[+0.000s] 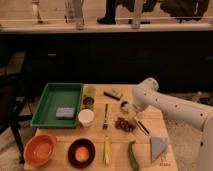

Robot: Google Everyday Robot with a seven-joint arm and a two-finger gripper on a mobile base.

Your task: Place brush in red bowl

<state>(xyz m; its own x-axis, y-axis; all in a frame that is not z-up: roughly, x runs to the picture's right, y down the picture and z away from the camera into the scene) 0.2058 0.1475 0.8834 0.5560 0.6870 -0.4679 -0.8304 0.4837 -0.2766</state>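
Currently the white arm's two-finger gripper (133, 107) hangs spread and empty over the right half of the wooden table (65, 136) — the slim dark brush (105, 116) lies mid-table, well apart from the round orange-red plastic bowl (40, 136) at the front-left corner.

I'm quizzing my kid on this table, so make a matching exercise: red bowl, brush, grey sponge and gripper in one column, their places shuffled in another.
Things: 1 red bowl; 2 brush; 3 grey sponge; 4 gripper.
Places: A inside the green tray; B front left corner of the table; C over the table, right of centre; D lying just right of the grapes.
Pairs: 1-B; 2-D; 3-A; 4-C.
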